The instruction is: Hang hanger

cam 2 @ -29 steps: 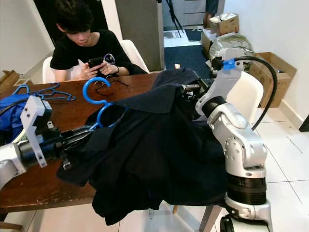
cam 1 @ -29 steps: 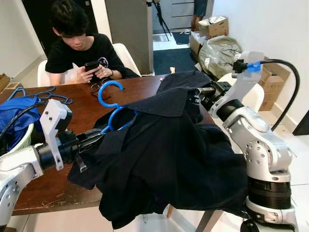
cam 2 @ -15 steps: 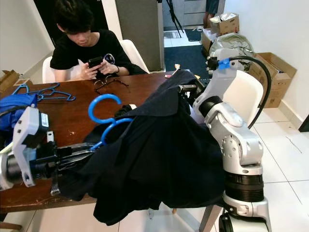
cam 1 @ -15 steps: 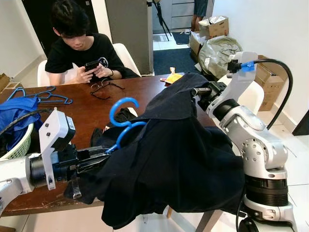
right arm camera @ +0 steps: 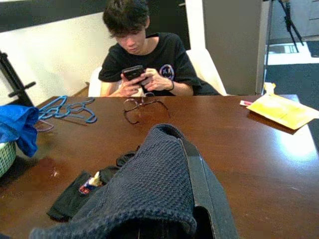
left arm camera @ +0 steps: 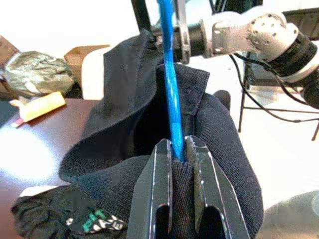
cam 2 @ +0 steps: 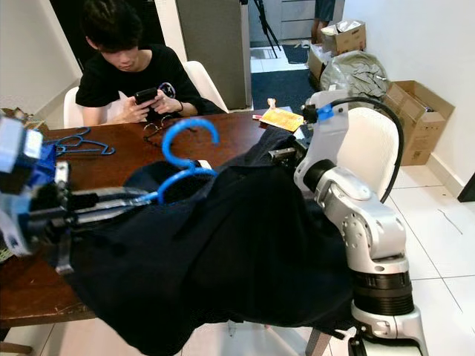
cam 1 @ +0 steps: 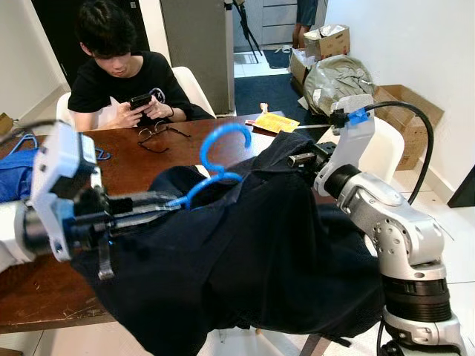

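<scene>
A: Progress on the hanging?

B: Partway, at a guess. Blue hanger [cam 1: 210,169] only partly inside the dark shirt [cam 1: 252,252], hook poking up out of the collar. Whole bundle lifted clear of the bench [cam 1: 141,167], stretched between the two arms.

A: Left gripper?

B: Left gripper [left arm camera: 178,149] pinching the hanger's blue bar where it leaves the cloth, jaws narrow, clamped on plastic with shirt fabric bunched around them. Plain in the left wrist view.

A: And the right?

B: Right gripper [cam 1: 300,159] at the far shoulder of the shirt, buried under the cloth. Knit fabric draped over one black finger [right arm camera: 199,181] in the right wrist view. Open or closed: cannot tell.

A: So what remains?

B: Probably the rest of loading the hanger, and everything after. No rail or rack anywhere in sight, so carrying the shirt to one and hooking it on yet to come. Shirt sagging heavily below the bench edge; likely to slide off one hanger arm if the far side goes slack.

A: Anything else about?

B: Person [cam 1: 119,70] seated across the bench, looking at a phone [cam 1: 141,101]. Glasses [cam 1: 157,135] on the wood in front of them. Spare blue hangers [cam 2: 78,141] near the far left corner, yellow packet [cam 1: 276,122] toward the right end. Small dark garment [right arm camera: 82,191] lying flat on the bench beneath the lifted shirt. Boxes and a bag [cam 1: 338,78] on the floor beyond.
</scene>
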